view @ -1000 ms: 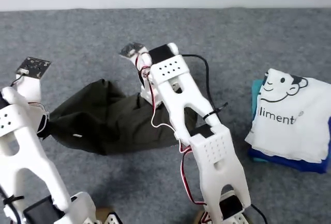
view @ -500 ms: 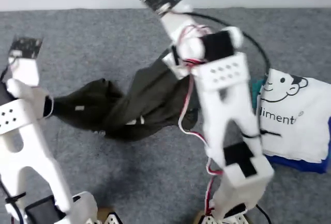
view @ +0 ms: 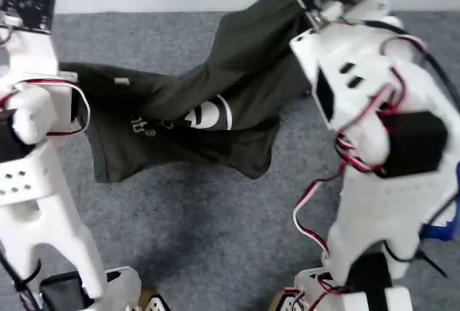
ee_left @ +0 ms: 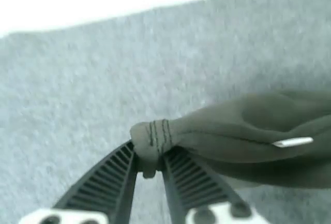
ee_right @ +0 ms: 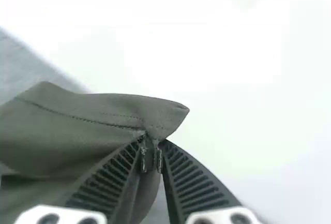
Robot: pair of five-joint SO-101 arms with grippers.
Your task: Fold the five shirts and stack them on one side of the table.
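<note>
Both pincers closed tight: left gripper [ee_left: 149, 158] and right gripper [ee_right: 150, 151] each pinch an edge, suspending the olive shirt [view: 215, 99], apparently to spread it for folding.

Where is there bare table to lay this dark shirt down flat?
The widest bare patch of table lies between the two arm bases, on the near side of the dark shirt. A smaller strip sits behind the shirt at the far edge. The right side is crowded by the right arm and blue fabric.
</note>
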